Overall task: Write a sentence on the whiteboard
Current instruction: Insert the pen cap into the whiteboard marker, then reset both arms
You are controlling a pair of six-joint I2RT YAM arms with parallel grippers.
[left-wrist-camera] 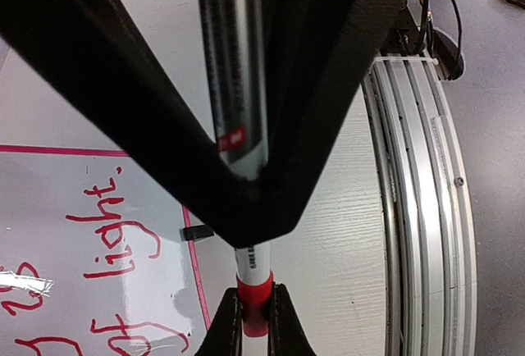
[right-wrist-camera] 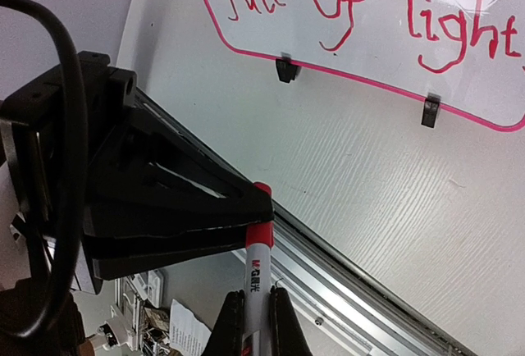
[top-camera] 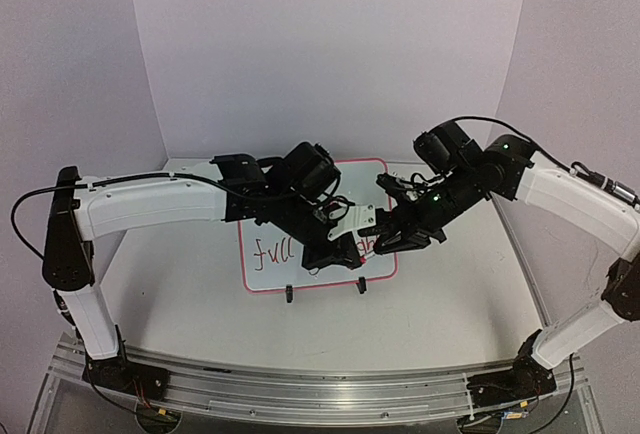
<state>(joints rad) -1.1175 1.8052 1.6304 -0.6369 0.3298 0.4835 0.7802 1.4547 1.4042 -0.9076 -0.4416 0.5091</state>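
Whiteboard point(top-camera: 275, 272) lay mid-desk point(top-camera: 450, 294), at 12 o'clock from the bases. "full of light," stood in red. The sentence was possibly complete, but the arms hid the board's upper half. Left jaws clamped the marker point(right-wrist-camera: 261, 262) at its red end and right jaws clamped its barrel. Releasing the capped marker seemingly remained.
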